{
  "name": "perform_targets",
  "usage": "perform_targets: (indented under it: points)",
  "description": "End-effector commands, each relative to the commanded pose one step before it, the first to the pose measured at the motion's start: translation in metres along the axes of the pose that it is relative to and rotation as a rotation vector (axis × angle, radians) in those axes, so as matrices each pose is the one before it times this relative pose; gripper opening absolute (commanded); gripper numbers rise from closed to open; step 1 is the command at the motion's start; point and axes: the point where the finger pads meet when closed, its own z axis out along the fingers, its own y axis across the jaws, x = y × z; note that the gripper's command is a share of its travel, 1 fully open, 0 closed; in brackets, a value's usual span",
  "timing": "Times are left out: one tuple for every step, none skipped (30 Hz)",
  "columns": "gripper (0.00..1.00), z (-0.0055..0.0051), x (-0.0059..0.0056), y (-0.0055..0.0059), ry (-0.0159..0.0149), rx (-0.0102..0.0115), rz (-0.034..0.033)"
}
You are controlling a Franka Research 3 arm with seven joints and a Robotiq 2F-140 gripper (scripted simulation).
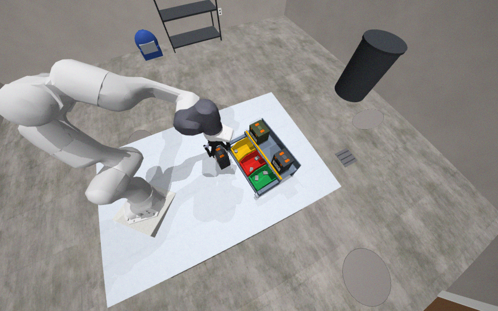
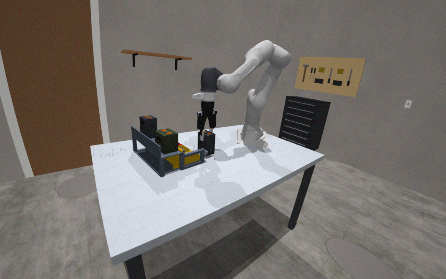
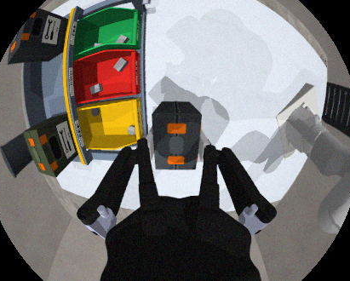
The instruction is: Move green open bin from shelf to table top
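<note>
The green open bin (image 1: 263, 177) sits at one end of the low grey shelf (image 1: 266, 154), next to the red bin (image 1: 253, 162) and the yellow bin (image 1: 243, 147). All three hold small grey parts. The wrist view shows the green bin (image 3: 108, 30) far from the fingers. My gripper (image 3: 175, 133) points down and is shut on the top of a black box with orange marks (image 3: 176, 136). That box (image 1: 221, 157) is upright at the table top, just in front of the yellow bin. In the exterior view the gripper (image 2: 206, 129) is over the box (image 2: 206, 142), and the green bin is hidden.
An olive box (image 1: 259, 131) and another black box (image 1: 282, 160) stand on the shelf's rear part, behind a yellow bar. The robot base (image 1: 144, 212) is at the table's near-left side. A dark drawer cabinet (image 2: 303, 121) stands beyond the table.
</note>
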Motion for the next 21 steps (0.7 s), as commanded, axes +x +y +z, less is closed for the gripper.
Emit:
perform_targets:
  points:
    - [0.00,-0.00400,0.00292,-0.00455,0.00631,0.01159,-0.00402]
    - [0.00,-0.00112,0.00098,-0.00139,0.00187,0.00344,-0.00123]
    - [0.00,-0.00112,0.00099,-0.00139,0.00187,0.00344,-0.00123]
    - [0.00,0.00000,0.00000,0.00000,0.00000,0.00000,0.00000]
    - [0.00,0.00000,0.00000,0.00000,0.00000,0.00000,0.00000]
    - [0.00,0.00000,0.00000,0.00000,0.00000,0.00000,0.00000]
    - [0.00,0.00000,0.00000,0.00000,0.00000,0.00000,0.00000]
    - [0.00,0.00000,0.00000,0.00000,0.00000,0.00000,0.00000]
    - [0.00,0.00000,0.00000,0.00000,0.00000,0.00000,0.00000]
    - [0.00,0.00000,0.00000,0.00000,0.00000,0.00000,0.00000]
    - [0.00,0.00000,0.00000,0.00000,0.00000,0.00000,0.00000]
    - [0.00,0.00000,0.00000,0.00000,0.00000,0.00000,0.00000]
    - [0.00,0.00000,0.00000,0.00000,0.00000,0.00000,0.00000]
    - [0.00,0.00000,0.00000,0.00000,0.00000,0.00000,0.00000]
    - [0.00,0.00000,0.00000,0.00000,0.00000,0.00000,0.00000]
    - [0.00,0.00449,-0.00311,0.00537,-0.00783,-0.01401,0.00478]
    - [0.00,-0.00117,0.00088,-0.00137,0.00196,0.00350,-0.00119]
    - [0.00,-0.00117,0.00088,-0.00138,0.00196,0.00350,-0.00119]
    - [0.00,-0.00116,0.00088,-0.00138,0.00196,0.00350,-0.00119]
    - [0.00,-0.00115,0.00089,-0.00138,0.00196,0.00350,-0.00119]
    - [0.00,0.00000,0.00000,0.00000,0.00000,0.00000,0.00000]
